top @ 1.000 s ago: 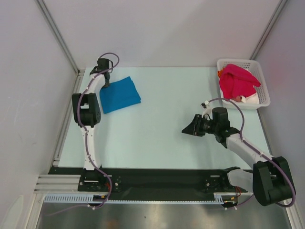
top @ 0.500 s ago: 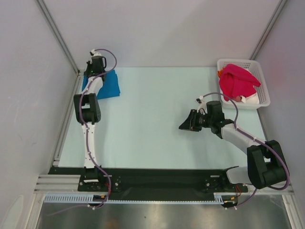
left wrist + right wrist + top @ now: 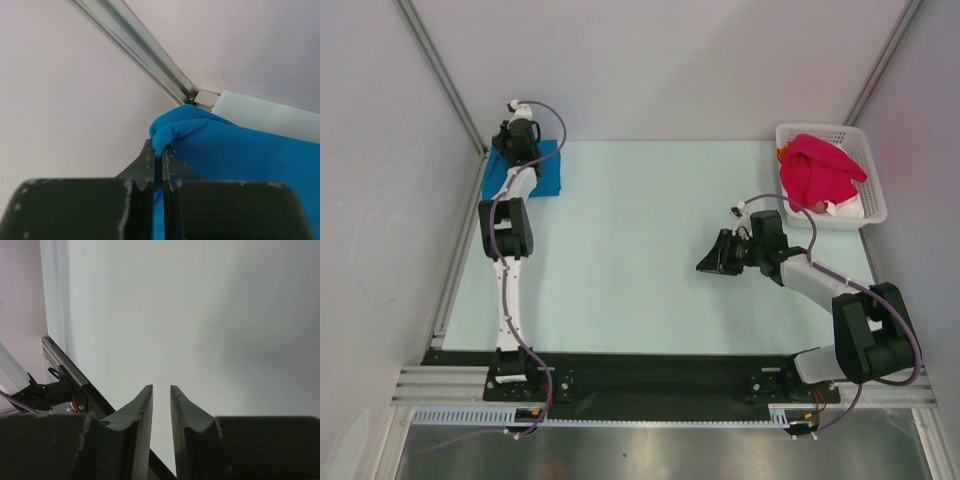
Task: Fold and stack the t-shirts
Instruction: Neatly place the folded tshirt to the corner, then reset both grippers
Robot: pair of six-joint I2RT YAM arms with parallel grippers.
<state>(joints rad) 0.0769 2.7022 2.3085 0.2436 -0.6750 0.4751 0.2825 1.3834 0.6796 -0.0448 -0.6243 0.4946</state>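
Pale table [image 3: 650, 250], far-left corner: blue t-shirt [image 3: 549, 172] pinched in left jaws.

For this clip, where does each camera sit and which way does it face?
Top external: above and behind the bases, looking down on the table; both arms in view.
Left wrist: faces the far-left corner; the left gripper has its fingers pinching the blue t-shirt.
Right wrist: looks across the table; the right gripper has its fingers slightly apart, empty.
Shared: top external and left wrist both show the blue t-shirt.
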